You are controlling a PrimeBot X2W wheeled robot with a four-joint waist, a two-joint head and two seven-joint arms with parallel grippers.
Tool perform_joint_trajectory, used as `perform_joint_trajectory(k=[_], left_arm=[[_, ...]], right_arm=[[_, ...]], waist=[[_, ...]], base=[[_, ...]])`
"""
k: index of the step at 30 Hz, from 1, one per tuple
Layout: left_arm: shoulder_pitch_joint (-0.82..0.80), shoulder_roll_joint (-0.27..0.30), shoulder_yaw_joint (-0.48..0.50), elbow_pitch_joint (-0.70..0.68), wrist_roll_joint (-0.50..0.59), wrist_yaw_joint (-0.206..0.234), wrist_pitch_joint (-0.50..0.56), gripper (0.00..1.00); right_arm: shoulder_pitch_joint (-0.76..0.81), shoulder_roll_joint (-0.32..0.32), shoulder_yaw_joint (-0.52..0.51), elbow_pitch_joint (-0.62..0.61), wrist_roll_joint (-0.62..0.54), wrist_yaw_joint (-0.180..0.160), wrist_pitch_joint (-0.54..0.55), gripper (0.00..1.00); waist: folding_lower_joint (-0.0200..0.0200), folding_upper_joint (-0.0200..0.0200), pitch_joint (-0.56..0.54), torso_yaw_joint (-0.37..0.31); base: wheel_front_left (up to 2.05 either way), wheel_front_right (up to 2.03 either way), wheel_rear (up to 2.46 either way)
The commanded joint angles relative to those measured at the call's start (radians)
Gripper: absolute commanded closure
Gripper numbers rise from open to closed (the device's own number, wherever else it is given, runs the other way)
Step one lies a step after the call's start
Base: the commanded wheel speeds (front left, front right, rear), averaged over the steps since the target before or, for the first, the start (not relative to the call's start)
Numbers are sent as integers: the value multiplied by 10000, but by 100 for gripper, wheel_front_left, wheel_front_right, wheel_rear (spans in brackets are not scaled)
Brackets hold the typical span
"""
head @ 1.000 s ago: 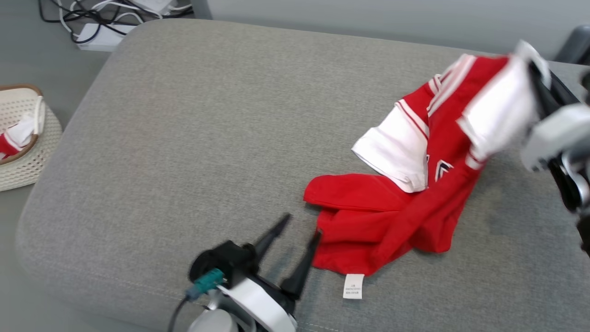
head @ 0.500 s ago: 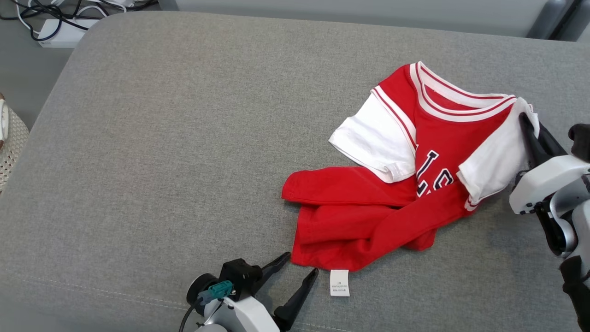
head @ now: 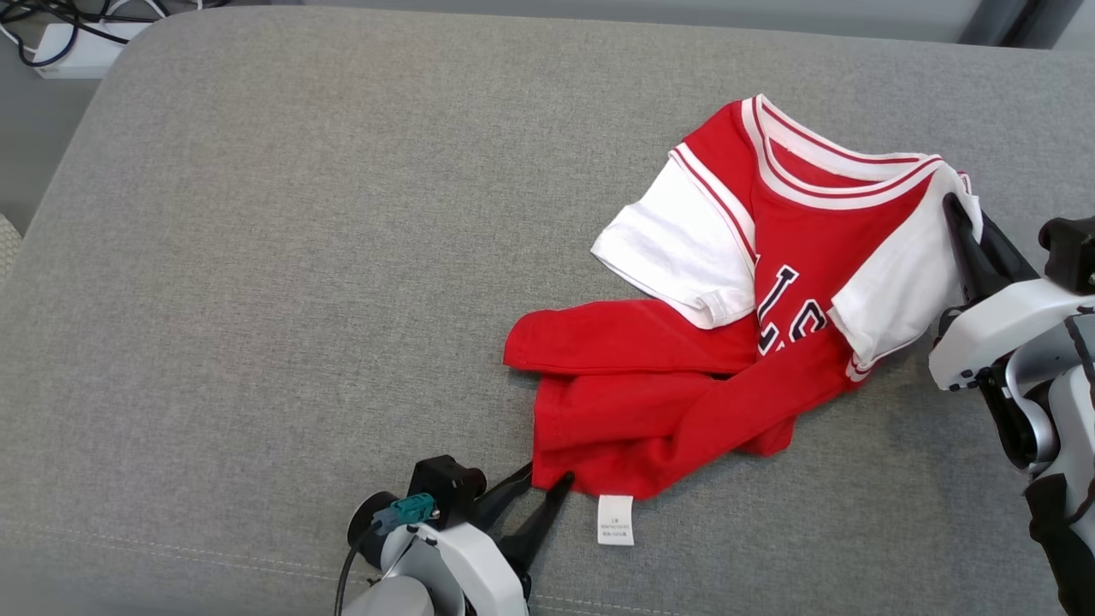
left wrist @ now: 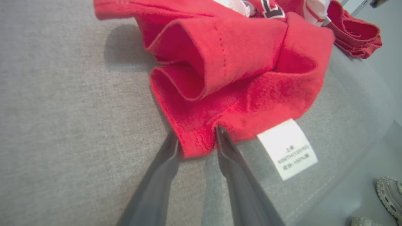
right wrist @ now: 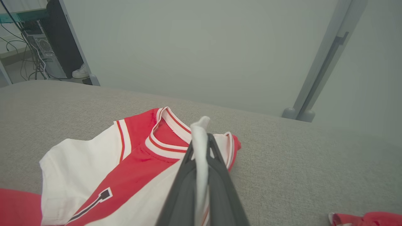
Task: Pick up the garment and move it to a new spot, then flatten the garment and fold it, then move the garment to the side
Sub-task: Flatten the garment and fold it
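Left gripper (head: 547,473) is down low at the near edge of the grey cushion (head: 299,257). Its white wrist rises from the bottom of the head view and the two dark fingers slant up and to the right, almost flat to the fabric. In the left wrist view the left gripper (left wrist: 196,138) sits right at the corner of the red hem of the shirt (left wrist: 238,62). The fingers are a narrow gap apart, one on each side of that corner, and the cloth between them touches both inner faces. They are not closed tight, and whether they are squeezing is hard to call. The white label (left wrist: 287,149) lies flat just to the right of the right-hand finger.

Over on the other side, the right gripper (head: 962,218) comes in from the right edge, pale forearm angled down and fingers pointing up and slightly left. It is clamped on the white sleeve edge, and the right wrist view shows the right gripper (right wrist: 201,138) with a strip of white cloth pinched between its closed fingers and poking out above the tips.

The shirt (head: 753,325) spreads between the two grippers. Its collar and white sleeves are beside the right one, and its red body is bunched in folds ahead of the left one.
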Motion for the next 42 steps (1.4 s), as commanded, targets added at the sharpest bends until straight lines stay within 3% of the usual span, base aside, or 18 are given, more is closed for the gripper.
perform_joint_trajectory(k=[1, 2, 3, 7, 10, 16, 17, 22, 29, 30, 31, 32, 33, 42], left_arm=[[-394, 163, 186, -51, -139, -40, -123, 67], [-431, 168, 164, -31, -190, -40, -125, 96], [-472, 177, 171, -29, -210, -40, -125, 100], [-539, 253, 142, -14, -352, -40, -127, 100], [-724, 675, 549, -221, -506, -40, -128, 100], [-1868, 2816, 1694, -849, -139, -22, -128, 100], [-1868, 2816, 1694, -849, -139, -22, -128, 100], [-2648, 4368, 2226, -1395, 55, 86, 215, 100], [-1472, 4263, 2349, -1732, -569, 349, 258, 100], [-1297, 4216, 2353, -1745, -620, 388, 222, 100], [-1139, 4142, 2386, -1761, -718, 406, 187, 100], [-1024, 4096, 2408, -1781, -758, 434, 150, 100], [-924, 4060, 2434, -1795, -789, 467, 119, 100], [-487, 4026, 2602, -1975, -828, 650, -23, 100]], right_arm=[[145, -28, 55, -305, -107, -2, 44, 100], [159, -29, 40, -338, -118, -2, 55, 100], [173, -24, 16, -366, -122, -2, 66, 100], [250, -13, -61, -448, -95, -2, 83, 100], [367, 3, -170, -477, -20, -2, 17, 100], [720, 293, -295, -581, 253, -2, -157, 100], [720, 293, -295, -581, 253, -2, -157, 100], [1258, 772, -201, -490, 496, -2, -312, 100], [2309, 1188, -92, -109, 881, -2, -320, 100], [2450, 1184, -103, -114, 963, -2, -331, 89], [2576, 1146, -129, -154, 1015, -2, -384, 58], [2702, 1093, -142, -208, 1062, -2, -410, 16], [2823, 1045, -193, -287, 1142, -2, -442, 0], [4134, 45, -670, -2285, 1333, -2, 262, 0]], waist=[[0, 0, 28, -33], [0, 0, 42, -50], [0, 0, 53, -62], [0, 0, 44, -86], [0, 0, -24, -31], [0, 0, -242, 196], [0, 0, -242, 196], [0, 0, -340, 266], [0, 0, -382, 138], [0, 0, -389, 127], [0, 0, -396, 121], [0, 0, -412, 121], [0, 0, -444, 125], [0, 0, -771, 242]], base=[[0, 0, 0], [0, 0, 0], [0, 0, 0], [0, 0, 0], [0, 0, 0], [0, 0, 0], [0, 0, 0], [0, 0, 0], [0, 0, 0], [0, 0, 0], [0, 0, 0], [0, 0, 0], [0, 0, 0], [0, 0, 0]])
